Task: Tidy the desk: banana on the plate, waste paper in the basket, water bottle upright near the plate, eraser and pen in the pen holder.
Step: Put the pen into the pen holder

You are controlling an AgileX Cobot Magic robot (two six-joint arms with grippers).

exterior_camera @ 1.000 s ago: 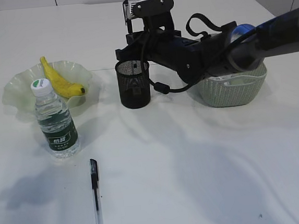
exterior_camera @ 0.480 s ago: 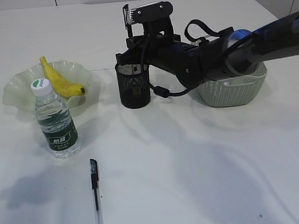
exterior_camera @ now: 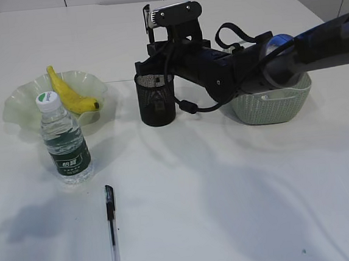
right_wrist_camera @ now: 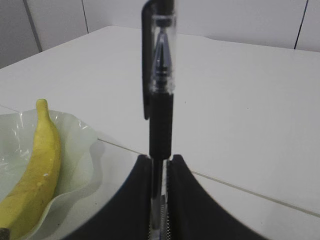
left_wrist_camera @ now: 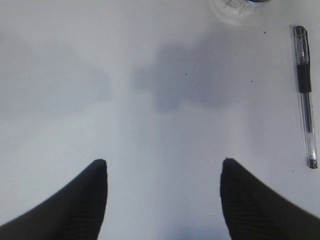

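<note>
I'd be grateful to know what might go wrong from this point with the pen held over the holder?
The right gripper pinches its pen below the cap, so it may tip on release and miss the pen holder. The holder looks light; the arm could nudge it over. A second pen lies near the water bottle, risking a knock.

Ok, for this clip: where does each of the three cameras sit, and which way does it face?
Exterior view: in front of the desk, slanting down at the plate, water bottle, pen holder and basket; the right arm shows.
Left wrist view: above the table, facing down; two open fingers show, with a pen lying to the right.
Right wrist view: low beside the plate, facing across the desk; fingers clamp a second pen upright.
Shared: the lying pen (exterior, left wrist); the banana (exterior, right wrist).
</note>
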